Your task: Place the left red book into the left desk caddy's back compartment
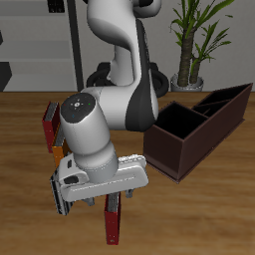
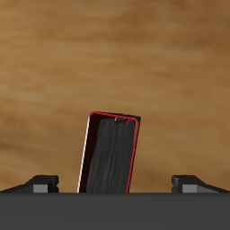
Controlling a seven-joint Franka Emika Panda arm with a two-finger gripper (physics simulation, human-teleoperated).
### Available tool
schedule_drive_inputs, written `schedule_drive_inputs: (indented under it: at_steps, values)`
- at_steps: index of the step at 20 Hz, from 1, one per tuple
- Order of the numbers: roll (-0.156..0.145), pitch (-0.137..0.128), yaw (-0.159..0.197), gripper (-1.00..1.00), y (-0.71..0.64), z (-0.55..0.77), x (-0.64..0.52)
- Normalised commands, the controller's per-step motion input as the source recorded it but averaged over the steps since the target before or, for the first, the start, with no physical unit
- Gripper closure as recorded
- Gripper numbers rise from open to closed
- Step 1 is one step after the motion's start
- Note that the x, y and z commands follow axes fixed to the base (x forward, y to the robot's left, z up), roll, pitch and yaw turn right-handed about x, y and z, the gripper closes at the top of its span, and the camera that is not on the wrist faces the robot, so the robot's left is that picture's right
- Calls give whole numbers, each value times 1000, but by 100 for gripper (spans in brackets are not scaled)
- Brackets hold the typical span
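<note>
Below tool, upright left red book

Nothing here can be read. The left red book shows a plain cover and a dark page edge in the wrist view (no title, no lettering), and the left desk caddy, off at about two o'clock from it, carries no label either.
</note>
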Motion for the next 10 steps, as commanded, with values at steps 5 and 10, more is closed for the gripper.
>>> schedule_drive_inputs:
  at_steps: [5,10]
  values:
    - [42,30,3,-100,80,-217,40]
    - [47,31,3,100,168,-257,28]
